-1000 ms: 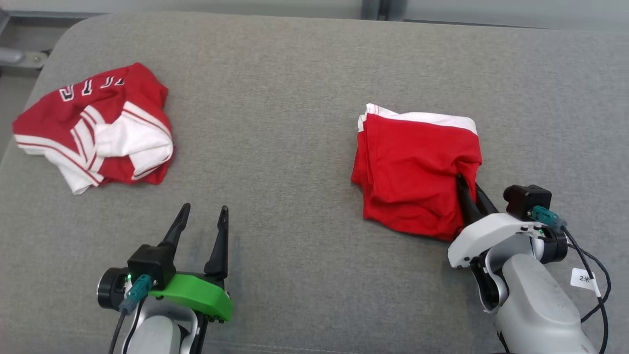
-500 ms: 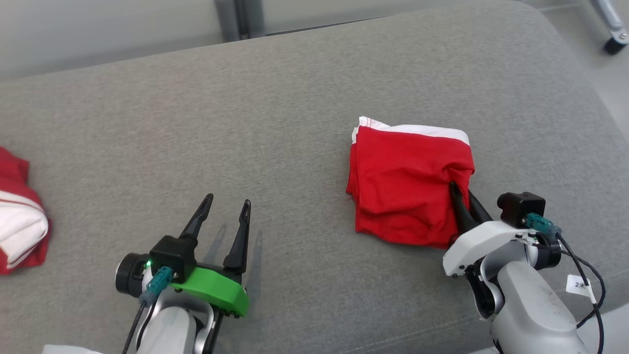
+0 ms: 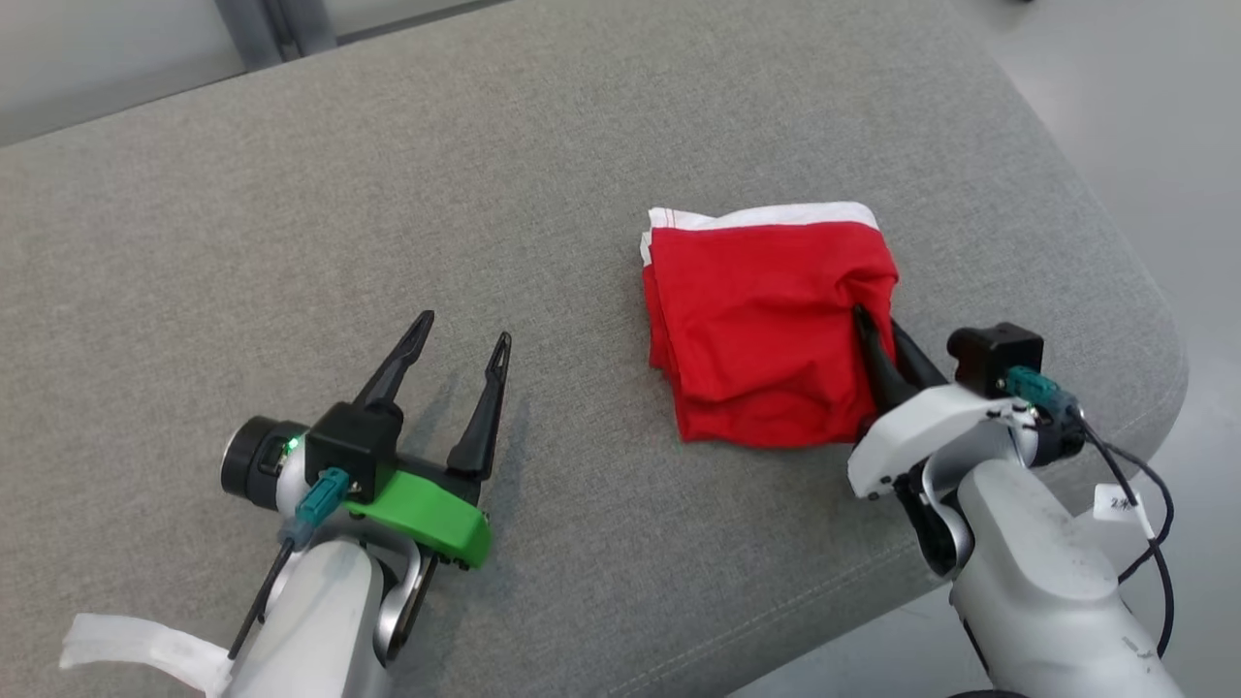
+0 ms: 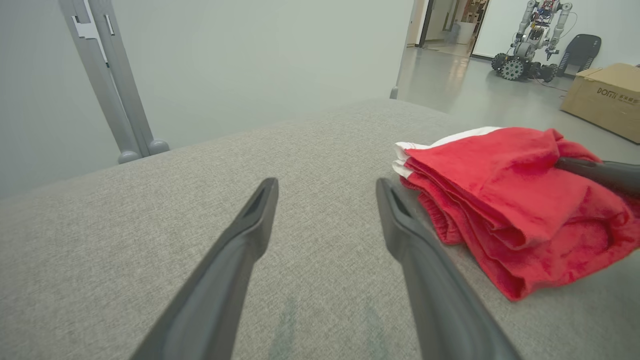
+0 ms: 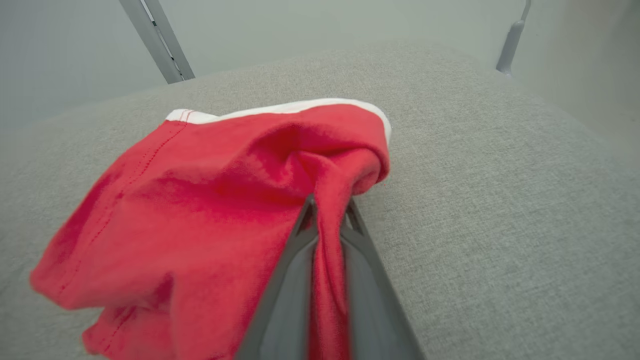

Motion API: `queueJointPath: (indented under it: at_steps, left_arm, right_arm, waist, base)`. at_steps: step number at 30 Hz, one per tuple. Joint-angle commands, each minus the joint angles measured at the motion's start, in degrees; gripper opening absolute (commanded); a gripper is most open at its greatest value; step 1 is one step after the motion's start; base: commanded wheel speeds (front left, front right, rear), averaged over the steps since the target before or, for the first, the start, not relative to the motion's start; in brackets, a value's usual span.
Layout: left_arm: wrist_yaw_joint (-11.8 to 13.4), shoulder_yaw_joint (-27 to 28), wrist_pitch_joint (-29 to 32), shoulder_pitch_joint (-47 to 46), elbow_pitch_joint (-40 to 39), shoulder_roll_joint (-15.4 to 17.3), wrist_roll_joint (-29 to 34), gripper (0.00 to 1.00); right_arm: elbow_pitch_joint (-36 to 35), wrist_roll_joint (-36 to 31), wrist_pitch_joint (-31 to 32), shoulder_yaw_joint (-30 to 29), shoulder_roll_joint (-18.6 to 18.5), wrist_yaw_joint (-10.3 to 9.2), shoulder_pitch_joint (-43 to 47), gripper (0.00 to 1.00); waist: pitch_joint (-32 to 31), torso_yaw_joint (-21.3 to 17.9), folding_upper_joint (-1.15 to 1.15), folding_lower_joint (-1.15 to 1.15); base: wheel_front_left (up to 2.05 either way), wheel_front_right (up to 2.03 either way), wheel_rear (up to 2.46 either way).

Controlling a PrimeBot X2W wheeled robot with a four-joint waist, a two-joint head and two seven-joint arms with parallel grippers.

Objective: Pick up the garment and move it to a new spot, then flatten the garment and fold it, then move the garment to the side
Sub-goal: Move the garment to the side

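Note:
The garment is a folded red cloth with a white band along its far edge, lying on the grey cushion right of centre. My right gripper is shut on a pinched fold at the garment's right edge; in the right wrist view the red cloth runs between the fingers. The left gripper stands open over bare cushion to the garment's left. The left wrist view shows its fingers spread, with the garment to their right and the right gripper's dark finger on it.
The cushion's rounded right edge lies close beyond the garment, with grey floor past it. A metal post stands behind the cushion. A cardboard box and a wheeled robot stand far off on the floor.
The head camera has swung right, so the second red-and-white cloth at the left has left the picture. The right gripper keeps its hold on the garment; the left stays open.

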Motion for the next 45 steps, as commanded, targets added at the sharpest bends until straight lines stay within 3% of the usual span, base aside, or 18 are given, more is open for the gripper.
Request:
queueJointPath:
  at_steps: [1,7,13,25,26,27,32,35,38,45]
  left_arm:
    - [0.01,-0.24,0.04,-1.53,-0.37,0.68,0.50,1.00]
    - [0.02,-0.95,0.04,-4.00,-0.91,2.31,1.07,1.00]
    - [0.02,-1.48,0.03,-6.50,-2.31,3.04,1.71,1.00]
    - [0.03,-1.83,0.07,-7.73,-3.17,3.24,2.57,1.00]
    - [0.03,-1.81,0.08,-7.62,-3.12,3.20,2.57,1.00]
    - [0.03,-1.74,0.08,-7.53,-3.07,3.13,2.57,1.00]
    - [0.03,-1.57,0.08,-6.46,-2.28,2.43,2.32,1.00]
    - [0.03,-0.37,0.07,-5.95,-2.00,1.63,2.46,1.00]
    - [0.02,0.70,0.06,-5.41,-1.89,1.17,2.66,1.00]
    - [0.28,4.29,0.04,-2.72,-0.97,-0.05,3.78,1.00]
  right_arm:
    - [-0.14,-0.72,-0.02,0.20,-0.38,-0.05,-1.88,0.00]
    - [0.60,-3.40,-0.02,0.63,-3.90,-0.06,-9.27,0.00]
    - [6.99,-6.89,-0.02,-0.89,-11.95,-0.06,-18.97,0.00]
    - [17.21,-17.98,-0.02,-12.20,-21.53,-0.08,-29.00,0.00]
    - [17.53,-19.01,-0.02,-13.86,-22.02,-0.08,-28.99,0.45]
    - [18.57,-20.19,-0.02,-15.34,-22.27,-0.08,-28.58,1.00]
    - [15.58,-26.38,-0.02,-25.26,-23.07,-0.08,-26.14,1.00]
    - [10.96,-29.20,-0.02,-29.37,-20.47,-0.07,-24.03,1.00]
    - [7.97,-28.94,-0.02,-29.68,-18.29,-0.07,-22.80,1.00]
    - [-2.39,-22.71,-0.02,-22.21,-12.43,-0.07,-16.49,1.00]
  waist:
    - [4.71,0.49,0.00,0.00]
    - [10.01,3.05,0.00,0.00]
    - [14.37,7.03,0.00,0.00]
    - [17.49,11.50,0.00,0.00]
    - [17.44,11.67,0.00,0.00]
    - [17.31,11.82,0.00,0.00]
    - [15.44,12.41,0.00,0.00]
    - [13.60,12.59,0.00,0.00]
    - [12.20,12.57,0.00,0.00]
    - [7.67,12.91,0.00,0.00]
  base:
    - [0.00,0.00,0.00]
    - [0.00,0.00,0.00]
    - [0.00,0.00,0.00]
    - [0.00,0.00,0.00]
    - [0.00,0.00,0.00]
    - [0.00,0.00,0.00]
    - [0.00,0.00,0.00]
    - [0.00,0.00,0.00]
    - [0.00,0.00,0.00]
    - [0.00,0.00,0.00]
